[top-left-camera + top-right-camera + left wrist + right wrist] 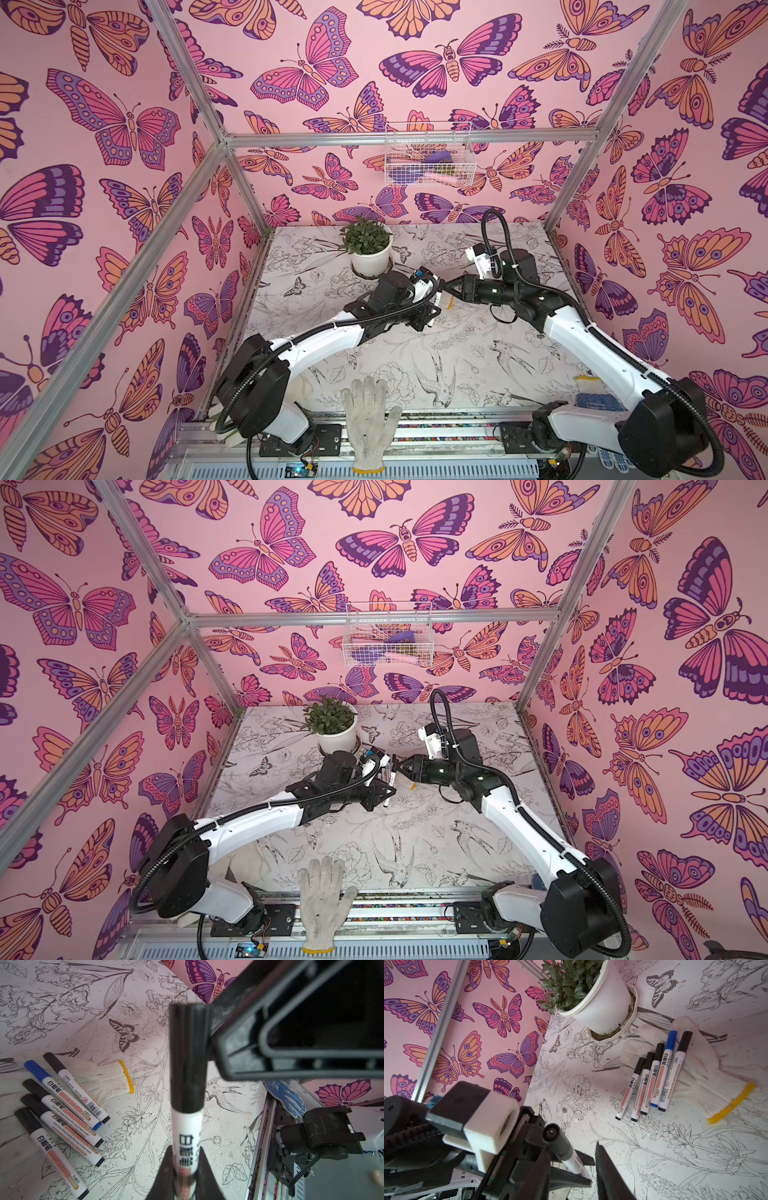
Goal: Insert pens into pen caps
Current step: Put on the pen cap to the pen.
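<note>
My left gripper [185, 1160] is shut on the white barrel of a pen [190, 1136] above the middle of the table. A black pen cap [188, 1059] sits on that pen's far end. My right gripper [573, 1147] stands open around the capped end, and its fingers [608, 1167] do not touch the cap [560, 1142]. In both top views the two grippers meet at the pen [438, 296] [391, 773]. Several more pens [654, 1078] [62, 1109], all capped in black or blue, lie side by side on a white glove [708, 1084].
A potted plant [368, 245] stands at the back of the table, close behind the left gripper. A white glove [370, 419] hangs over the front edge and a blue-dotted glove [598, 401] lies at the front right. A wire basket [428, 153] hangs on the back wall.
</note>
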Motion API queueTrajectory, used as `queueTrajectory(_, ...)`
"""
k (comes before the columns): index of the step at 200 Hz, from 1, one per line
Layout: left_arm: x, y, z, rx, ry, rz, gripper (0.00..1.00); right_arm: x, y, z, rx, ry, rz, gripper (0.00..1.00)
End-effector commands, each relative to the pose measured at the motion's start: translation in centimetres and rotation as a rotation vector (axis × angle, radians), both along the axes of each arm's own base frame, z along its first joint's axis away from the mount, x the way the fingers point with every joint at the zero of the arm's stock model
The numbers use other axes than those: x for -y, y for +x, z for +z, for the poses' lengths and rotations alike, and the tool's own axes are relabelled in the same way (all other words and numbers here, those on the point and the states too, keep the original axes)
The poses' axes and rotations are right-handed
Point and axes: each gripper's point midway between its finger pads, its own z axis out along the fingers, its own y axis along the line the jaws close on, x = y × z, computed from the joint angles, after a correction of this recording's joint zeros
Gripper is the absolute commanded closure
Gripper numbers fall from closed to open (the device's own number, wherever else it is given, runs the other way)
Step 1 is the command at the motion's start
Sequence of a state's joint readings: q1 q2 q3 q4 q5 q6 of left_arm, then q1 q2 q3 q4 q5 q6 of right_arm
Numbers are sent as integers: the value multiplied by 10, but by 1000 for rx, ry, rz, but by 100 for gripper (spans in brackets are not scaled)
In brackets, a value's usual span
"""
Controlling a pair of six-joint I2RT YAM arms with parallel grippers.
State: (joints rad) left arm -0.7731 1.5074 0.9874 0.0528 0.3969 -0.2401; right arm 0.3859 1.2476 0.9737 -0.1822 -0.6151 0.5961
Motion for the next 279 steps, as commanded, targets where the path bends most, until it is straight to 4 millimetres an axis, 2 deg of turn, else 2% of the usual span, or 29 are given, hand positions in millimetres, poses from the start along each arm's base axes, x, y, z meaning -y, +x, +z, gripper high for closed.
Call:
queueTrajectory(1,7,-6,5,13,-23,-43,100,-4,7,22,58,40,-1,63)
queueTrajectory(23,10,-10,4,6,-27,-71,100,-6,10,22,56,49,1,64)
queueTrajectory(70,13,-14,7,5,-35,-95,100,-9,14,13,40,40,12,77)
queueTrajectory(87,12,-11,5,4,-28,-76,100,-11,11,4,19,27,22,86)
queueTrajectory(104,10,-2,7,21,-23,-27,100,-12,6,-5,-2,18,30,100)
queueTrajectory(132,3,24,14,56,-22,115,100,-18,-11,-23,-72,15,74,100)
queueTrajectory(150,3,36,25,75,-48,162,100,-18,-23,-36,-100,-18,104,100)
queueTrajectory(219,5,77,53,84,-120,227,100,-10,-55,-73,-209,-119,184,100)
queueTrajectory(233,7,81,47,78,-109,224,100,-6,-51,-74,-199,-134,161,100)
queueTrajectory(250,14,80,20,21,-78,202,100,7,-33,-76,-191,-169,61,100)
queueTrajectory(255,16,79,9,-1,-65,195,100,10,-27,-74,-184,-166,34,95)
queueTrajectory(270,21,75,-25,-62,-31,183,100,26,-6,-67,-162,-155,-90,67)
queueTrajectory(279,23,75,-44,-96,-16,188,100,35,6,-58,-122,-130,-157,56)
